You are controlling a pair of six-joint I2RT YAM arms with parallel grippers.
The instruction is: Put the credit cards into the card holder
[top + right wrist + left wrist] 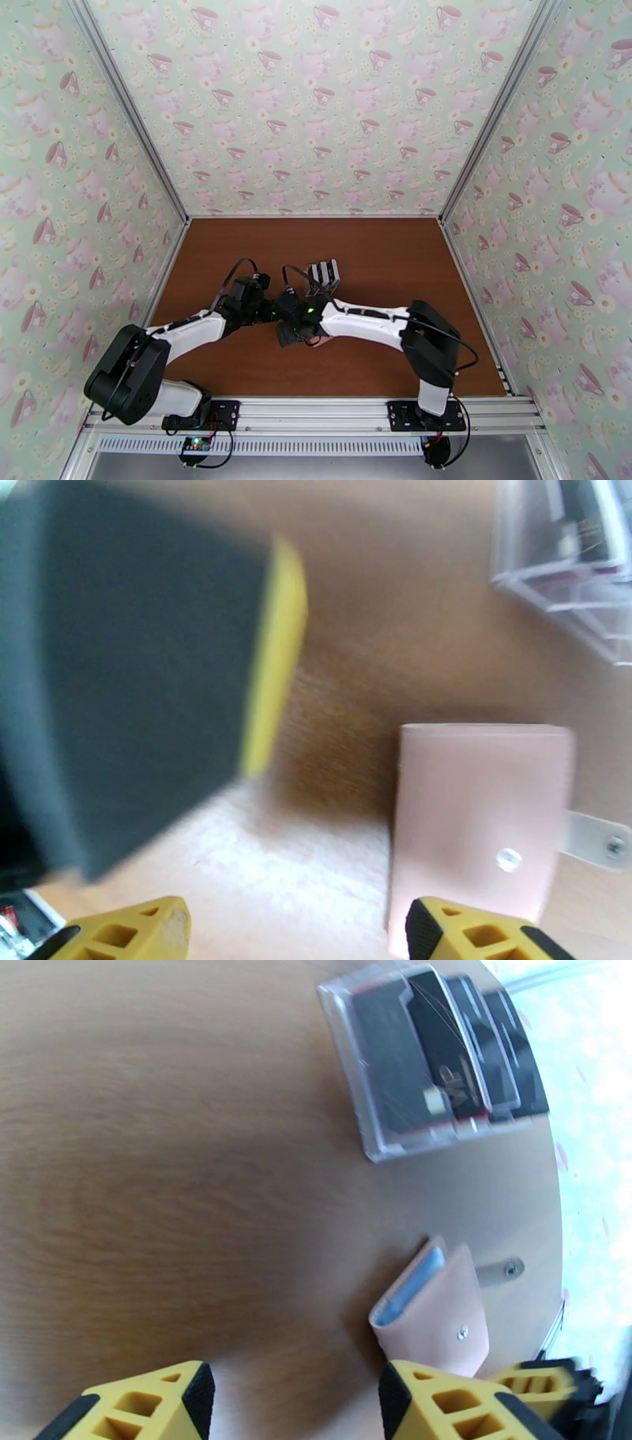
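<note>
The card holder (pixel 442 1315) is a pink folded wallet lying on the brown table, its snap tab (pixel 502 1270) sticking out. A pale blue strip shows along its open edge; I cannot tell whether that is lining or a card. Dark credit cards (pixel 442 1063) stand in a clear slotted rack (pixel 371 1110) beyond it. My left gripper (pixel 292 1402) is open with bare table between its fingers, the wallet just ahead of the right finger. My right gripper (pixel 300 938) is open too, and the card holder (pixel 482 811) lies shut ahead of its right finger (pixel 482 938).
Both arms meet over the middle of the table (pixel 379 253), the left gripper (pixel 265 308) close beside the right gripper (pixel 291 331). The clear rack (pixel 324 274) stands just behind them. A blurred left-gripper finger (pixel 142 661) looms large in the right wrist view. Patterned walls enclose three sides.
</note>
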